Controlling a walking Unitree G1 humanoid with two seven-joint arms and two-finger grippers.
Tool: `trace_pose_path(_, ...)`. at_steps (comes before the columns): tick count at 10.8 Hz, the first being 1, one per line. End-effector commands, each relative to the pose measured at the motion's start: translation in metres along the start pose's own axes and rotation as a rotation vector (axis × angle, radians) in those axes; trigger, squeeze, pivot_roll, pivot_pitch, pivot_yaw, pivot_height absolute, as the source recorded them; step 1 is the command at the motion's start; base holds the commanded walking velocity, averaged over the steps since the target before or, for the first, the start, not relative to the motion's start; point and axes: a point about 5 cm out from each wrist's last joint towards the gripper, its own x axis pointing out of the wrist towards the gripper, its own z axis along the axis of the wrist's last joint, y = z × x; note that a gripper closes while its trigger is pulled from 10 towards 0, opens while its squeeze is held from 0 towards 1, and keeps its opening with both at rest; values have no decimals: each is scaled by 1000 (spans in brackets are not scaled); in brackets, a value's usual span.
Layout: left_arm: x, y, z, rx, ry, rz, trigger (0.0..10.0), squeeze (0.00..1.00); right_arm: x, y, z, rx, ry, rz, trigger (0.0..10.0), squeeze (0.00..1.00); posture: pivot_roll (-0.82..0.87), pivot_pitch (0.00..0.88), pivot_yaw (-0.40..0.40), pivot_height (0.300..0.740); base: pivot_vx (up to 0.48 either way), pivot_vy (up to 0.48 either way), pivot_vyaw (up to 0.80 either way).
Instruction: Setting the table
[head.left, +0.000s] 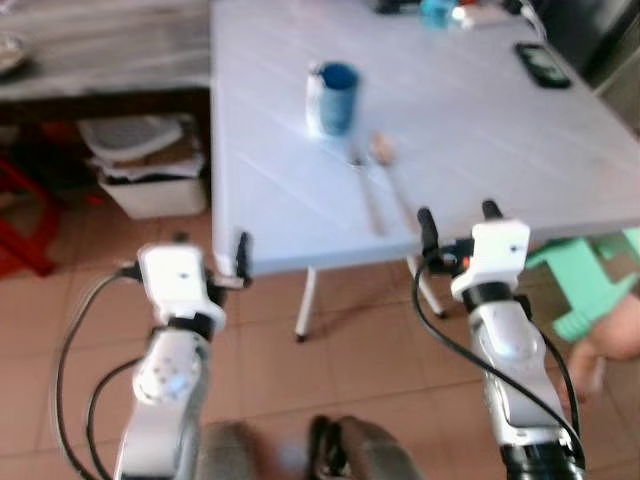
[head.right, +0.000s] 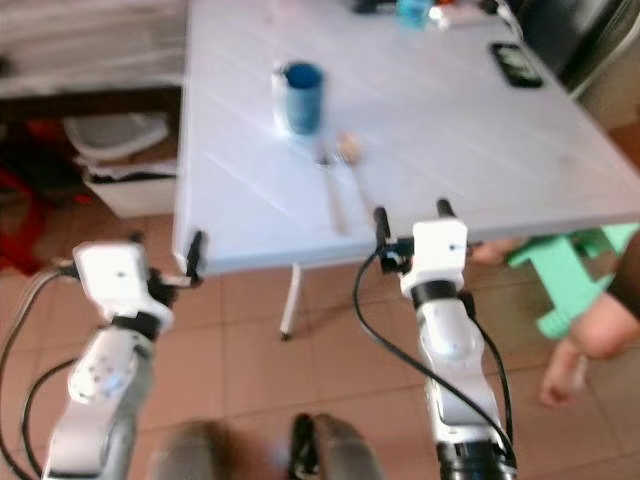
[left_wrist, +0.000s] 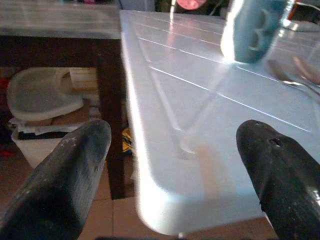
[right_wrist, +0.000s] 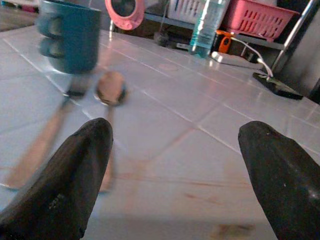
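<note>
Nearest the camera, both arms are raised in front of the table (head.left: 480, 150). The left gripper (head.left: 240, 262) sits right at the table's near left corner, fingers spread wide with nothing between them; in its wrist view the rounded corner of the white top sits right between the two black fingers (left_wrist: 65, 180). The right gripper (head.left: 457, 218) is up at the near edge, further to the right, also spread open and holding nothing, its fingertips reaching just over the edge.

Just past the right gripper, a fork (right_wrist: 42, 142) and a spoon (right_wrist: 110, 97) lie side by side on the table, handles pointing toward the near edge. They're slightly to the left of that gripper, near it but not touching it, and the spoon is the closer of the two to it. In the right wrist view both are blurred.

Right behind the cutlery heads stands a blue mug (head.left: 337, 95), upright, roughly mid-table toward the left side.

Further back, near the right edge, there's a dark phone (head.left: 543, 64) lying flat. At the far edge a clear water bottle (right_wrist: 205, 25) stands with a cable next to it, and a pink basket (right_wrist: 257, 17) sits beyond that.

A mint green stool (head.left: 590, 285) stands on the tiled floor by the table's right near corner, with part of a person (head.right: 590, 335) beside it.
</note>
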Motion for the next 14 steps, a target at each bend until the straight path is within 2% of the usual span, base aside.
trace_pose_path(1,-2,5,-1,11,12,30,10000,0,0,0,3,6,-6,1,10000,0,32,247,-30,740,0,0,0)
trace_pose_path(5,-1,4,4,12,-13,6,10000,0,1,-1,6,2,-19,7,10000,0,30,246,-29,740,0,0,0)
trace_pose_path(8,-1,3,4,9,-16,3,10000,0,1,0,7,-1,-23,17,10000,0,27,239,-29,740,464,0,629)
trace_pose_path(14,3,3,4,11,-34,18,10000,0,-1,3,10,-14,-46,34,10000,0,22,210,-39,740,433,0,0)
